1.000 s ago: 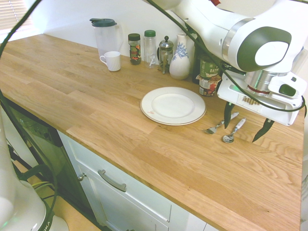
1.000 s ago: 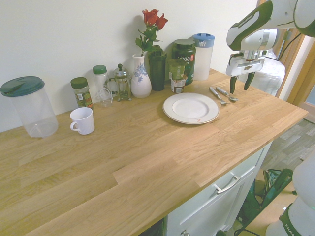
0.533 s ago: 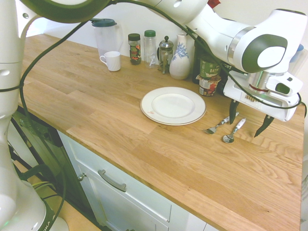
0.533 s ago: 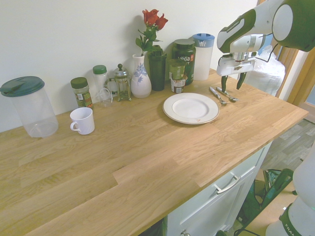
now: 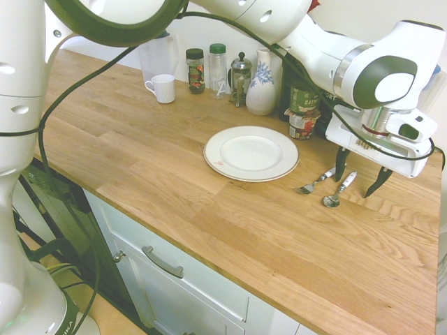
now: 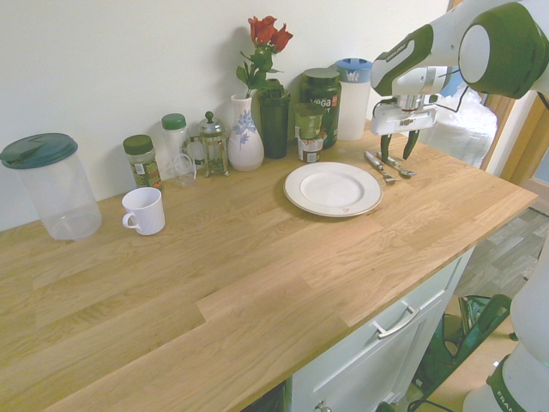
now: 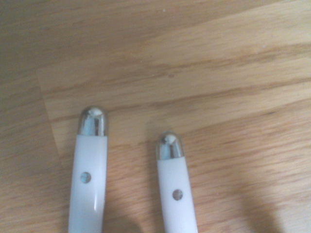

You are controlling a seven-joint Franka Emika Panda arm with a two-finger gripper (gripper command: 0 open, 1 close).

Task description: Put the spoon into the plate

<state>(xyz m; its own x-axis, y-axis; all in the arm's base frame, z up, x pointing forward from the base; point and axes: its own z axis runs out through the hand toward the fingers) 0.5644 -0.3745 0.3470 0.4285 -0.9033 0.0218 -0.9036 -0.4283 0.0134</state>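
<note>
Beside the plate lay the spoon and fork — the gripper hung over their handles, fingers spread.

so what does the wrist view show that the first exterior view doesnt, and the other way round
Only the wrist view shows the handle ends close up: two white handles lying side by side on the wood, each with a shiny metal cap and a small rivet dot. Which handle is which can't be told there.

Only the first exterior view shows the plate, the open gripper hanging over the handles, the spoon with its rounded bowl, the fork with its tines, and the mug.

Both show the wooden countertop and the two white handles lying apart from each other.
</note>
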